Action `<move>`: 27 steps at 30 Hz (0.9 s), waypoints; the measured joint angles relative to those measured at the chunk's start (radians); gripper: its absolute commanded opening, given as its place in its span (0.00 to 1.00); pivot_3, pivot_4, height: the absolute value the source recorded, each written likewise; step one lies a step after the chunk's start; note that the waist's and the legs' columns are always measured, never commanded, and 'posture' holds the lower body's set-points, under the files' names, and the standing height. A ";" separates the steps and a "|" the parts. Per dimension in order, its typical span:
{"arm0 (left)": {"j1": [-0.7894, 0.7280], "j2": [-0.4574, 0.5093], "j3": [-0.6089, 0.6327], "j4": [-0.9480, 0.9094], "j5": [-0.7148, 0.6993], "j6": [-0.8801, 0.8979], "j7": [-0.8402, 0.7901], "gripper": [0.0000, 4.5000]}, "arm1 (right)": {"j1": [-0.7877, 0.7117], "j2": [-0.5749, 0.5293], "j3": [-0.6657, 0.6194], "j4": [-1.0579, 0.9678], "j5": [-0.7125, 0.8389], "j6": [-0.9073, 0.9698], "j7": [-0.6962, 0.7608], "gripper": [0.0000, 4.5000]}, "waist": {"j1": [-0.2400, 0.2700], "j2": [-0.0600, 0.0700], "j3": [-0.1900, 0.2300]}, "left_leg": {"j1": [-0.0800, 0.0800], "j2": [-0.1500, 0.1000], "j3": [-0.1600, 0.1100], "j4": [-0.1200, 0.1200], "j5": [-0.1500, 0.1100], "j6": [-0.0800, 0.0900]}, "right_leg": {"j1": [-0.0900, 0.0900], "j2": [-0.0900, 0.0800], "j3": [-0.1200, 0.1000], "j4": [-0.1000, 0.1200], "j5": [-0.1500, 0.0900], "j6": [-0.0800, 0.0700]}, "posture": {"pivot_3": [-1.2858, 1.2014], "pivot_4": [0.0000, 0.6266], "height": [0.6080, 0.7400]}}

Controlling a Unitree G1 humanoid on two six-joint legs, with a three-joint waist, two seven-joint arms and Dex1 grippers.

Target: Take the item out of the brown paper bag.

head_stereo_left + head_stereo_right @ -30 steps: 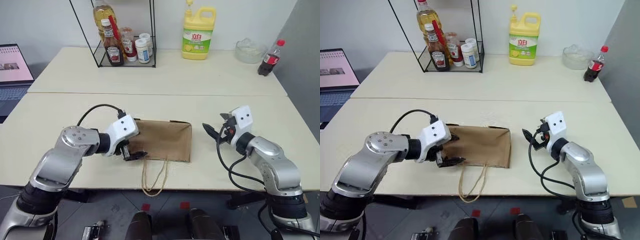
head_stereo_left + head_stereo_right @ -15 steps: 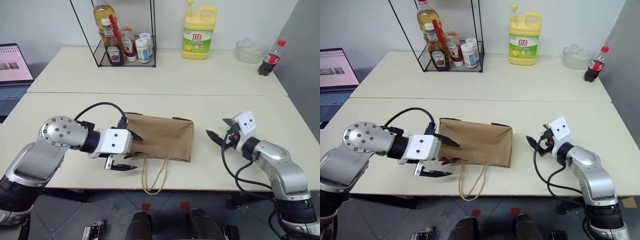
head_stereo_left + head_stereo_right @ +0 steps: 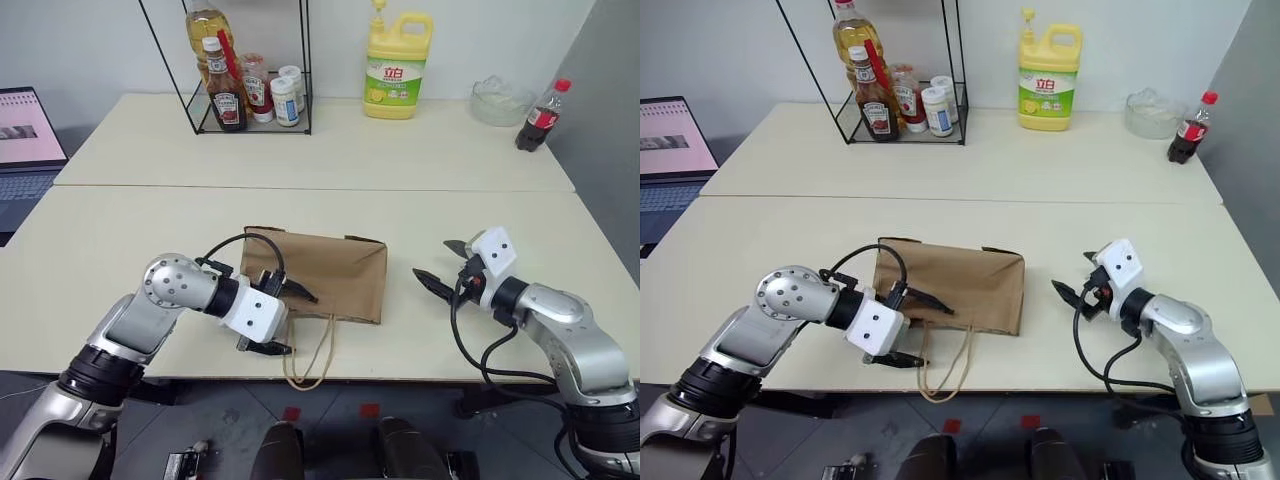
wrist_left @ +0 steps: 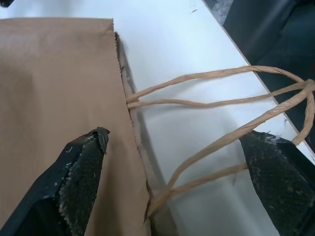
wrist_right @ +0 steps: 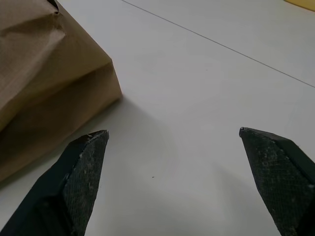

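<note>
- Since a second ago, the left gripper (image 3: 281,318) has swung from the bag's left edge round to its near edge, at the lower centre of the head view; its wrist has rolled, so one finger now lies over the paper and the other hangs over the bare worktop beside the handles.
- Lying flat in the middle of the cream worktop (image 3: 120,240) is the plain brown kraft paper bag (image 3: 325,272), its mouth towards the bottom of the frame and its two twisted paper-cord loop handles (image 3: 308,358) spilling past the worktop edge.
- The left jaws are spread wide and straddle the mouth edge and the handles, holding nothing; probably lined up to pinch and lift the upper lip.
- At centre right, the right gripper (image 3: 441,265) hovers just beside the bag's right end, jaws spread and empty, pointing at the bag, likely ready to steady it.
- No bottle is visible at the bag's mouth; a slight bulge in the paper suggests the item is still inside, so removal has not begun.
- At the frame's upper right stands a dark cola bottle with a red cap (image 3: 541,116), well apart from the bag.
</note>
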 measured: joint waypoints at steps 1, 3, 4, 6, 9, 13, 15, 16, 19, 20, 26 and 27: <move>0.000 -0.003 -0.001 0.002 0.002 -0.010 0.000 1.00 | 0.005 -0.001 0.000 0.000 0.000 0.000 0.002 0.99 | 0.000 0.000 0.000 | 0.000 0.000 0.000 0.000 0.000 0.000 | 0.000 0.000 0.000 0.000 0.000 0.000 | 0.52 0.24 1.00; -0.006 -0.021 -0.005 0.018 0.008 -0.032 0.003 1.00 | 0.017 -0.004 0.000 -0.004 0.000 0.000 0.003 0.99 | 0.000 0.000 0.000 | 0.000 0.000 0.000 0.000 0.000 0.000 | 0.000 0.000 0.000 0.000 0.000 0.000 | 0.52 0.24 1.00; -0.010 -0.032 -0.011 0.023 0.011 -0.037 0.005 1.00 | 0.018 -0.005 0.000 -0.007 0.000 0.000 0.003 0.99 | 0.000 0.000 0.000 | 0.000 0.000 0.000 0.000 0.000 0.000 | 0.000 0.000 0.000 0.000 0.000 0.000 | 0.52 0.24 1.00; -0.009 -0.043 -0.028 0.029 0.013 -0.055 0.002 1.00 | 0.020 -0.005 0.000 -0.026 0.000 0.005 0.003 0.99 | 0.000 0.000 0.000 | 0.000 0.000 0.000 0.000 0.000 0.000 | 0.000 0.000 0.000 0.000 0.000 0.000 | 0.52 0.24 1.00; -0.007 -0.052 -0.034 0.030 0.009 -0.053 0.002 0.80 | 0.026 -0.009 0.001 -0.050 0.001 0.007 0.006 1.00 | 0.000 0.000 0.000 | 0.000 0.000 0.000 0.000 0.000 0.000 | 0.000 0.000 0.000 0.000 0.000 0.000 | 0.52 0.24 1.00; -0.011 -0.055 -0.032 0.029 -0.022 -0.002 0.001 0.54 | 0.075 -0.089 0.037 -0.058 -0.029 -0.048 0.060 1.00 | 0.002 0.000 0.000 | 0.000 0.000 0.000 0.001 0.000 0.000 | 0.001 0.000 0.000 0.000 0.000 0.000 | 0.52 0.24 1.00; -0.022 -0.057 -0.028 0.028 -0.042 0.044 0.002 0.40 | 0.099 -0.141 0.064 -0.055 -0.058 -0.115 0.108 1.00 | 0.002 0.000 0.000 | 0.000 0.000 0.000 0.001 0.000 0.000 | 0.001 0.000 0.000 0.000 0.000 0.000 | 0.52 0.24 1.00; -0.027 -0.057 -0.023 0.028 -0.053 0.066 0.003 0.33 | 0.104 -0.157 0.071 -0.054 -0.066 -0.138 0.126 1.00 | 0.001 0.000 0.000 | 0.000 0.000 0.000 0.001 0.000 0.000 | 0.001 0.000 0.000 0.000 0.000 0.000 | 0.52 0.24 1.00; -0.051 -0.073 -0.003 0.019 -0.097 0.184 0.023 0.12 | 0.110 -0.197 0.084 -0.034 -0.096 -0.245 0.183 1.00 | 0.001 0.000 0.000 | 0.001 0.000 0.000 0.001 0.000 0.000 | 0.001 0.000 0.000 0.000 0.000 0.000 | 0.52 0.24 1.00; -0.070 -0.084 0.008 0.018 -0.119 0.254 0.042 0.05 | 0.116 -0.216 0.093 -0.023 -0.116 -0.308 0.206 1.00 | 0.001 0.000 0.000 | 0.001 0.000 -0.001 0.001 0.000 0.000 | 0.002 0.000 -0.001 0.000 0.000 0.000 | 0.52 0.24 1.00; -0.103 -0.091 0.088 0.014 -0.189 0.492 0.114 0.01 | 0.135 -0.250 0.177 0.058 -0.271 -0.697 0.247 1.00 | -0.001 0.000 0.000 | 0.005 0.000 -0.001 0.001 0.000 0.000 | 0.005 0.000 -0.001 0.000 0.000 0.000 | 0.52 0.24 1.00; -0.100 -0.092 0.089 0.009 -0.195 0.511 0.117 0.01 | 0.137 -0.252 0.193 0.081 -0.306 -0.773 0.243 1.00 | -0.001 0.000 0.000 | 0.005 0.000 -0.001 0.001 0.000 0.000 | 0.005 0.000 -0.001 0.000 0.000 0.000 | 0.52 0.24 1.00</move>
